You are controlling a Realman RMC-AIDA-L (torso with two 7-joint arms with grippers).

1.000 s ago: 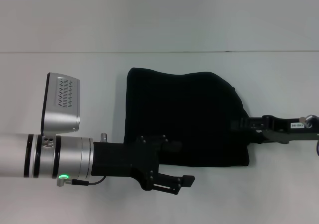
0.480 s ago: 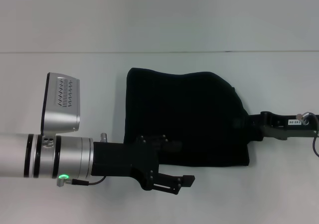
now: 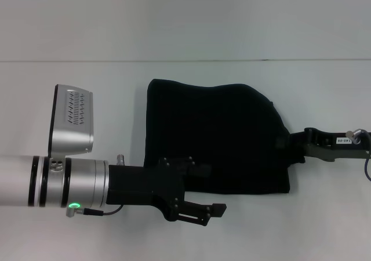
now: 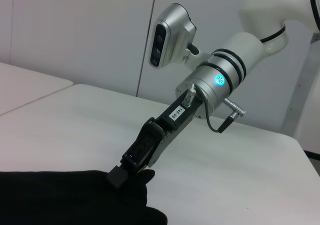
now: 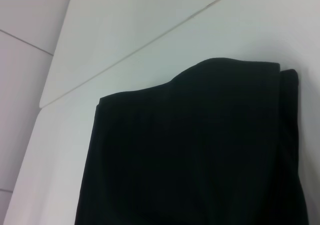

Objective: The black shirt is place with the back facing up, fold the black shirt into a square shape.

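the large matte-black soft fabric shirt [image 3: 217,136] lies folded into a rough block on the white table [image 3: 87,17]. the right gripper [image 3: 285,149] sits at the shirt's right edge; whether its claw is parted or closed cannot be told. the left gripper [image 3: 203,213] hangs at the near edge, its fingers apart and holding nothing.

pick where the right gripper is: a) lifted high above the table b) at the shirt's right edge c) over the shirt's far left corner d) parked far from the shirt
b: in the head view the right gripper reaches in low from the right and meets the right edge of the shirt; the left wrist view shows its tip at the cloth.
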